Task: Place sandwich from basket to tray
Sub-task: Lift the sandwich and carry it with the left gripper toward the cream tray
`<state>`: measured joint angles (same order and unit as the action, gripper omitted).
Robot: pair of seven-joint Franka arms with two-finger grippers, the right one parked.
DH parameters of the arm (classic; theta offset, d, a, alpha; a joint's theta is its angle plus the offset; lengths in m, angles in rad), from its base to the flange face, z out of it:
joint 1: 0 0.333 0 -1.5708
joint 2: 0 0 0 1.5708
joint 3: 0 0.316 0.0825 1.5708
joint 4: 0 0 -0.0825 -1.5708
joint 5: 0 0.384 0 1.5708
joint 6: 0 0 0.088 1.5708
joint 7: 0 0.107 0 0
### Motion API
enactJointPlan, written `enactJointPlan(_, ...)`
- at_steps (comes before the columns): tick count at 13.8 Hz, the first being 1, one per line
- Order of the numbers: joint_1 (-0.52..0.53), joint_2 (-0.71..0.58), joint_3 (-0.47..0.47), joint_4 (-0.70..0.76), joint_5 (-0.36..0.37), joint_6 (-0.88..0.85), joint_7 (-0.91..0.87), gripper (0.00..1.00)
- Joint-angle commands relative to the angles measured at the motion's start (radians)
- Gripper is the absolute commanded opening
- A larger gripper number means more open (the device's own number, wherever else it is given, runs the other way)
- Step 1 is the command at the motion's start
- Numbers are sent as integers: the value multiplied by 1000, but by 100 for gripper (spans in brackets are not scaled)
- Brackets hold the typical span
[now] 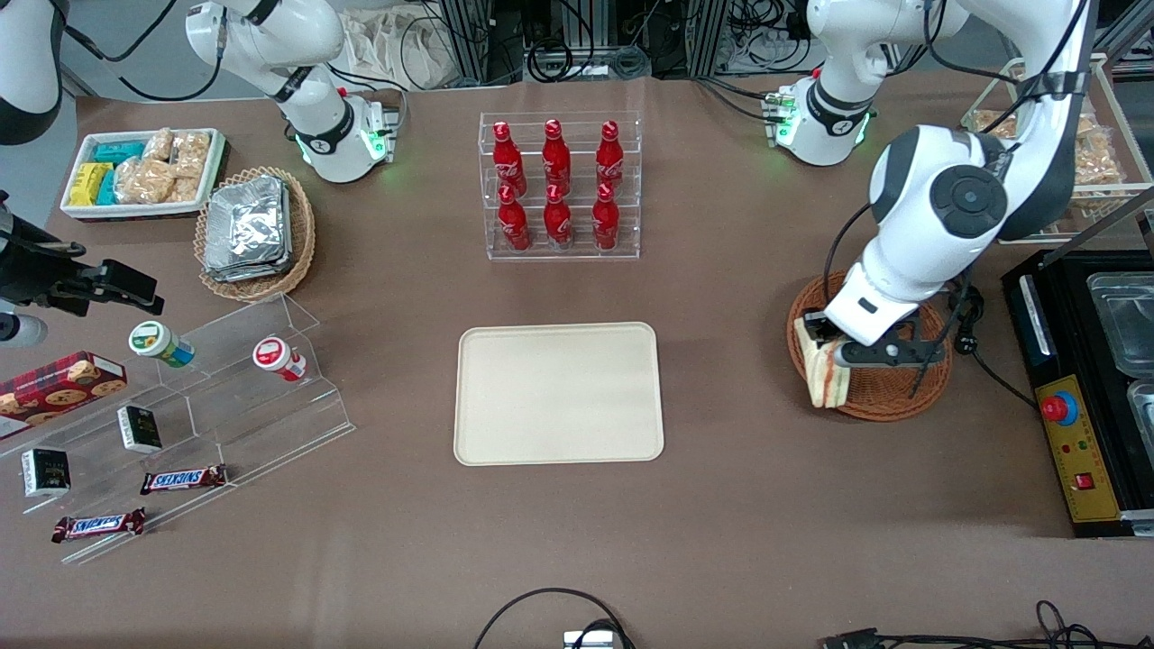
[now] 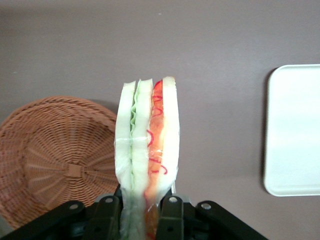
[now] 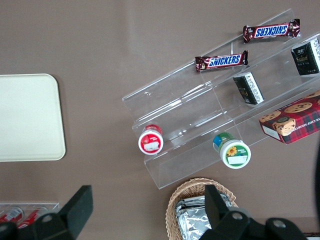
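A: Sweep the bench [image 1: 766,505] from the parked arm's end. What stands there?

B: A white bin of snacks [image 1: 142,173], then a tan oval basket of foil packs [image 1: 255,233] beside it. Nearer the front camera is a clear stepped shelf [image 1: 225,397] with two small cups [image 1: 162,343] lying on it, two dark boxes and two Snickers bars [image 1: 183,479], plus a red cookie box [image 1: 59,388] at its end.

A: And the middle?

B: A clear rack of red bottles [image 1: 557,185], six of them, and nearer the camera the tray [image 1: 559,393], cream, flat on the bench, nothing on it.

A: Now the working arm's end.

B: The basket [image 1: 888,397], round and reddish-brown, sits under the arm. The pincer [image 1: 834,347] hangs over the rim of the basket on the tray's side, clenched on the sandwich [image 1: 828,379].

A: Sure it is gripped?

B: The wrist camera shows it: both black fingers [image 2: 106,212] press the wrapped sandwich [image 2: 147,155] from either side, bread edges and green and red filling standing away from the pincer [image 2: 139,215]. The sandwich is lifted clear of the basket [image 2: 60,160], whose woven bottom shows bare beside it, with brown bench between it and the tray [image 2: 295,130].

A: So sandwich and tray are apart?

B: Well apart.
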<state>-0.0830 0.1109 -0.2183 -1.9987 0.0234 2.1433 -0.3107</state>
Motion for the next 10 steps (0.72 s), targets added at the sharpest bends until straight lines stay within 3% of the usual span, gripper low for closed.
enactJointPlan(1,-4,64,-30,93,6,-34,-54,28)
enactJointPlan(7,-86,154,-47,190,16,-36,-143,28)
enactJointPlan(10,-132,228,-49,256,85,-36,-244,28)
